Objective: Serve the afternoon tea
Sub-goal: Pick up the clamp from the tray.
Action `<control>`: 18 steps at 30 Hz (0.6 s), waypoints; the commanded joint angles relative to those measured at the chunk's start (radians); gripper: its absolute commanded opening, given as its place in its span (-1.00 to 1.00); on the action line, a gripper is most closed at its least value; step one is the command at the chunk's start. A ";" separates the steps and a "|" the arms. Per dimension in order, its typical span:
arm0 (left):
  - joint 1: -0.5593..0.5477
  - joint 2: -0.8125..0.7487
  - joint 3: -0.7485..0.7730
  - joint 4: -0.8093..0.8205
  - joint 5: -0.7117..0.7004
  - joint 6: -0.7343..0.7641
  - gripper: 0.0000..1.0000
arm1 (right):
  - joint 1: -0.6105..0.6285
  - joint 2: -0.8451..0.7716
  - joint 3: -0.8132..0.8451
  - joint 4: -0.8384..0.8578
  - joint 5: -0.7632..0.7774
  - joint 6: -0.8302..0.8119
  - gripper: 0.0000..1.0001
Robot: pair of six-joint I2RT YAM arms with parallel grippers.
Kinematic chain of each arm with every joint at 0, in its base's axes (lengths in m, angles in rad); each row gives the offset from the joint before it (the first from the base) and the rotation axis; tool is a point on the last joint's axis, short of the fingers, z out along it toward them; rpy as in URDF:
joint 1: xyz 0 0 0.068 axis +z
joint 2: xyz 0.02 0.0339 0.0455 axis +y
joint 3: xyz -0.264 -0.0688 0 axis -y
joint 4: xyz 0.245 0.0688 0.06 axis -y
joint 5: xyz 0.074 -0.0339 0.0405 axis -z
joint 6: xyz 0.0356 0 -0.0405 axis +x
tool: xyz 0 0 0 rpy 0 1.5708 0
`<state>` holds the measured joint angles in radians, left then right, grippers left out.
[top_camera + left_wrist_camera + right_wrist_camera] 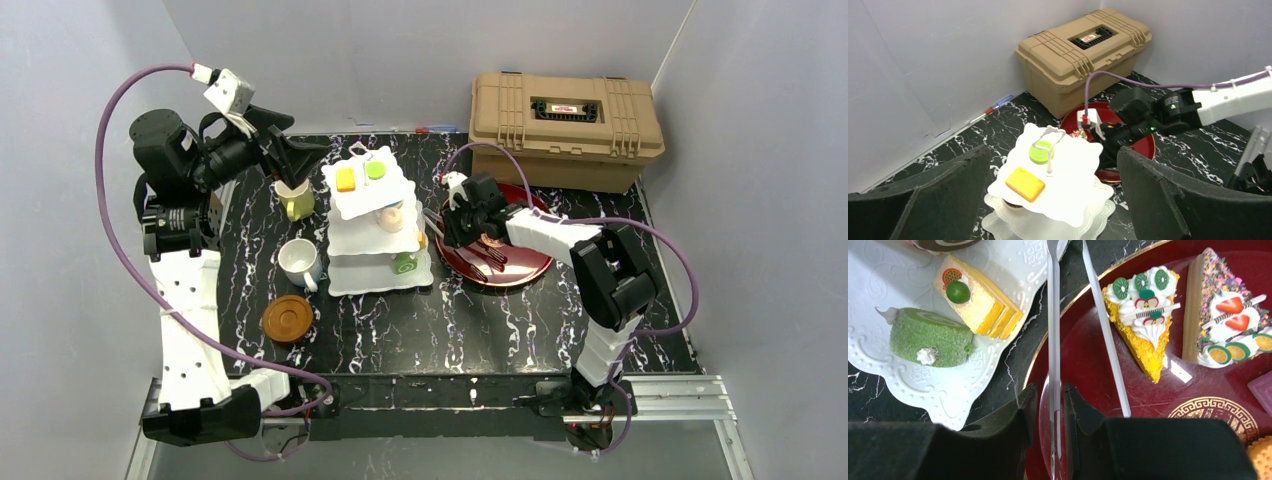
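Nearest, a round brown coaster [287,318] and a white ceramic mug [298,262] sat left of the white three-tier scalloped cake stand [355,276]. Over the round dark-red plate [522,268], the right gripper [1050,392] flanked one arm of thin silver tongs [1053,315]. Farthest, the left gripper [300,152] hung wide open near the stand's top.

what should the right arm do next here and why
Probably close the right gripper fully on the tongs arm between its jaws, then lift. The jaws flank it closely over the red plate, and the kiwi-topped cake slice there is not yet on the cake stand.
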<state>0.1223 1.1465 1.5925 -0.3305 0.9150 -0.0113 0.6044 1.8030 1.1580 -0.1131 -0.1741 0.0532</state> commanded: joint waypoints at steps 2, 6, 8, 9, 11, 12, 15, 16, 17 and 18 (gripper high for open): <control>0.003 -0.028 0.040 -0.025 0.090 -0.017 0.90 | 0.006 0.030 0.069 -0.005 -0.001 -0.034 -0.31; 0.002 -0.027 0.054 -0.025 0.111 -0.032 0.89 | 0.009 0.058 0.105 -0.037 -0.001 -0.042 -0.27; 0.004 -0.027 0.059 -0.025 0.119 -0.037 0.89 | 0.013 0.066 0.121 -0.054 0.005 -0.050 -0.27; 0.003 -0.028 0.059 -0.026 0.124 -0.039 0.89 | 0.015 0.069 0.128 -0.062 0.012 -0.050 -0.33; 0.003 -0.030 0.057 -0.025 0.137 -0.041 0.88 | 0.015 0.064 0.137 -0.068 0.025 -0.050 -0.61; 0.003 -0.033 0.054 -0.025 0.149 -0.041 0.88 | 0.015 0.055 0.140 -0.065 0.031 -0.050 -0.71; -0.002 -0.041 0.045 -0.025 0.186 -0.039 0.88 | 0.015 0.001 0.153 -0.047 0.059 -0.042 -0.85; -0.007 -0.039 0.045 -0.025 0.202 -0.043 0.88 | 0.015 -0.021 0.160 -0.042 0.074 -0.040 -0.89; -0.015 -0.035 0.049 -0.028 0.223 -0.060 0.88 | 0.015 -0.047 0.168 -0.037 0.090 -0.036 -0.93; -0.026 -0.024 0.063 -0.038 0.243 -0.077 0.87 | 0.015 -0.071 0.174 -0.034 0.104 -0.034 -0.97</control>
<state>0.1192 1.1301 1.6196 -0.3485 1.0573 -0.0422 0.6178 1.8565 1.2587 -0.1799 -0.1326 0.0185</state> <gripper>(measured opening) 0.943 0.058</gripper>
